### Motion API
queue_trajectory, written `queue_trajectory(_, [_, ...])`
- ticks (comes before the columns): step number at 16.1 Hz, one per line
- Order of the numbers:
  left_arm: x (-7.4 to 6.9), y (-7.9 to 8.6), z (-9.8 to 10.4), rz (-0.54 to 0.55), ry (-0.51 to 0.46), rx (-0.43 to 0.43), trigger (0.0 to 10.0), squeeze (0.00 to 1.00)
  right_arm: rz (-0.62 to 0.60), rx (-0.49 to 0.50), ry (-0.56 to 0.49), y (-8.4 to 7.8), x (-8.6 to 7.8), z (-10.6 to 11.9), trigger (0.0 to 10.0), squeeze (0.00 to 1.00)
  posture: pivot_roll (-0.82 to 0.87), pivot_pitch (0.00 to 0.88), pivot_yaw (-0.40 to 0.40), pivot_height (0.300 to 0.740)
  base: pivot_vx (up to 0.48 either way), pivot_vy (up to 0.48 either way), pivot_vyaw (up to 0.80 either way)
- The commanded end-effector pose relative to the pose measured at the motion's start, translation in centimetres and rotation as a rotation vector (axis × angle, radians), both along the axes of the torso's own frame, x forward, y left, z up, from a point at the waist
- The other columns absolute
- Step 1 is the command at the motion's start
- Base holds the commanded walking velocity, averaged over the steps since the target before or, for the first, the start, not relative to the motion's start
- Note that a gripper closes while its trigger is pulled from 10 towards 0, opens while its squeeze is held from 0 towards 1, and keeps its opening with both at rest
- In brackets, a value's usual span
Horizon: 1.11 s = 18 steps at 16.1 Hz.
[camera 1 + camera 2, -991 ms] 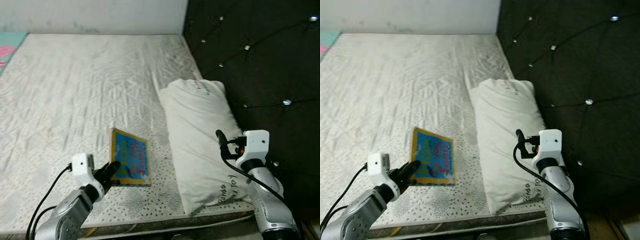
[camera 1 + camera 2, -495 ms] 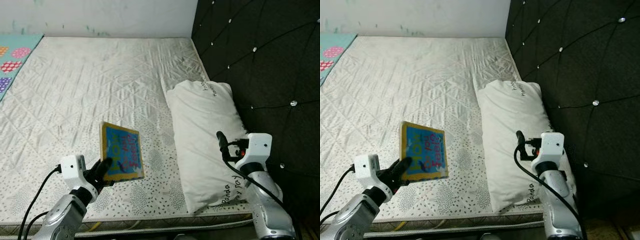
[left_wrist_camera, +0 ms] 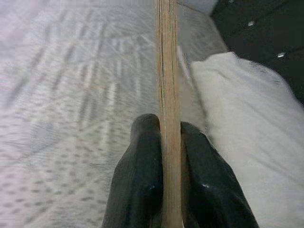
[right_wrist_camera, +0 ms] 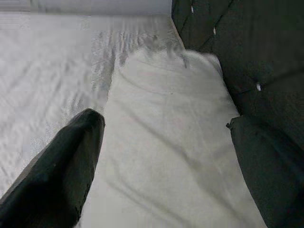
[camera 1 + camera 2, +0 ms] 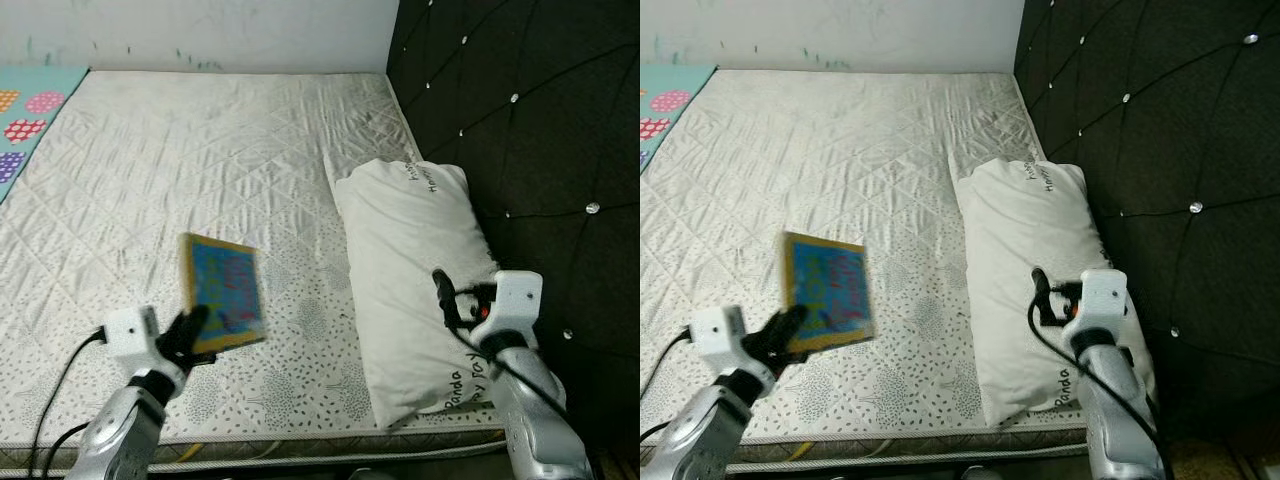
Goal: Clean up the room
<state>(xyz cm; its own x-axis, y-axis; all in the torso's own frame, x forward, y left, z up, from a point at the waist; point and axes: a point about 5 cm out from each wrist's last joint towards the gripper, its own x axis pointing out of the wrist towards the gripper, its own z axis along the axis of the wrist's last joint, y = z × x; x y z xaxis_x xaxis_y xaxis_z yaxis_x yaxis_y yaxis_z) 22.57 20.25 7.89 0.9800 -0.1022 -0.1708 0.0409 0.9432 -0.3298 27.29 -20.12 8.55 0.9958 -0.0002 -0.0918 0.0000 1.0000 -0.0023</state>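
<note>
A thin blue picture book (image 5: 224,292) with a yellow border hangs upright above the near part of the white mattress (image 5: 200,160). My left gripper (image 5: 190,328) is shut on the book's lower edge. In the left wrist view the book (image 3: 167,95) shows edge-on between the two black fingers (image 3: 142,175). My right gripper (image 5: 440,290) hovers over the near end of the white pillow (image 5: 415,270), open, with nothing between its fingers (image 4: 71,161).
A black tufted headboard (image 5: 520,120) runs along the right side behind the pillow. A colourful play mat (image 5: 30,110) lies at the far left beyond the mattress. A white wall (image 5: 200,30) stands at the back.
My left gripper has lifted the book off the mattress and carried it up and to the left. The camera has also shifted. The right arm stays over the pillow.
</note>
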Motion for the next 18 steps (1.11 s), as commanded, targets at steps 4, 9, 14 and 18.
queue_trajectory(4, [0.6, -0.1, 2.9, 0.013, -0.146, 0.080, 10.0, 0.00, -0.009, 0.001, 0.110, -0.7, -0.4, -1.7, 10.0, 0.00, -0.14, 0.124, -0.008, 0.740, 0.000, 0.000, 0.00])
queue_trajectory(9, [1.0, -0.4, 3.1, 0.021, -0.163, 0.083, 10.0, 0.00, -0.004, 0.006, 0.098, -0.5, -0.3, -1.5, 10.0, 0.00, -0.14, 0.118, -0.002, 0.740, 0.000, 0.000, 0.00])
queue_trajectory(14, [0.5, 0.1, 2.1, 0.079, -0.095, 0.111, 10.0, 0.00, -0.029, -0.014, 0.029, -0.7, 0.0, -0.4, 10.0, 0.00, -0.14, 0.111, 0.001, 0.740, 0.000, 0.000, 0.00])
queue_trajectory(18, [-0.1, 0.6, 1.4, 0.113, -0.058, 0.127, 10.0, 0.00, -0.022, -0.009, 0.018, -0.3, 0.4, -0.2, 10.0, 0.00, -0.13, 0.108, 0.002, 0.740, 0.000, 0.000, 0.00])
